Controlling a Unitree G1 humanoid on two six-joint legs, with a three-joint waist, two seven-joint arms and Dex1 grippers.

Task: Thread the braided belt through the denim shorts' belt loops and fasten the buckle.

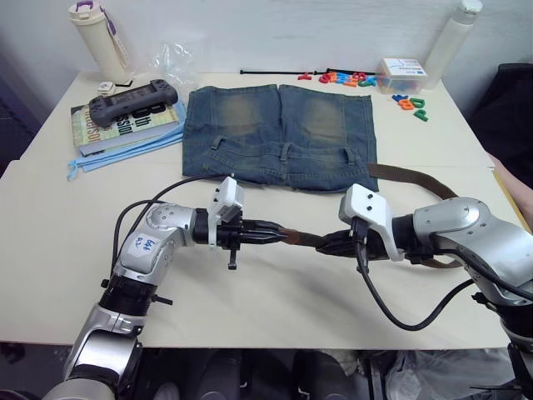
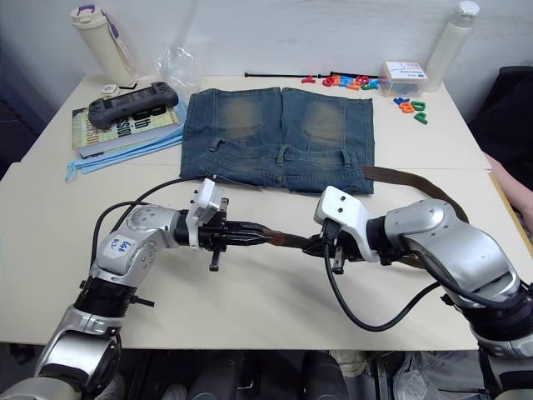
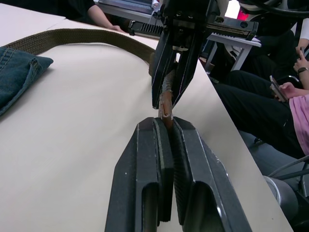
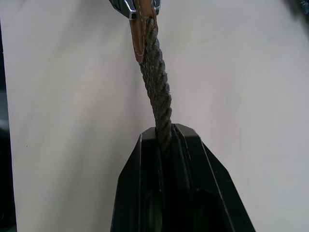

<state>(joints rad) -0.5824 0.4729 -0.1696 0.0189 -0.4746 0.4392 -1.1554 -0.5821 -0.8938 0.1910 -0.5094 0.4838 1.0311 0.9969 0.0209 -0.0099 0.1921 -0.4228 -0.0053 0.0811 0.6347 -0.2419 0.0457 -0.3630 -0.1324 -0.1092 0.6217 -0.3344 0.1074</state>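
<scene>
Left tool (image 1: 279, 236) pinching the braided belt's (image 1: 304, 239) leather tip, right tool (image 2: 312, 244) clamped on the woven strap just beside it, apparently above the surface (image 1: 275, 292), denim shorts (image 1: 279, 133) flat beyond, belt trailing past their right corner

Rough woven braided belt (image 4: 159, 92) w/ leather tip; faded denim shorts (image 1: 279, 133); matt table (image 1: 275, 308).
</scene>
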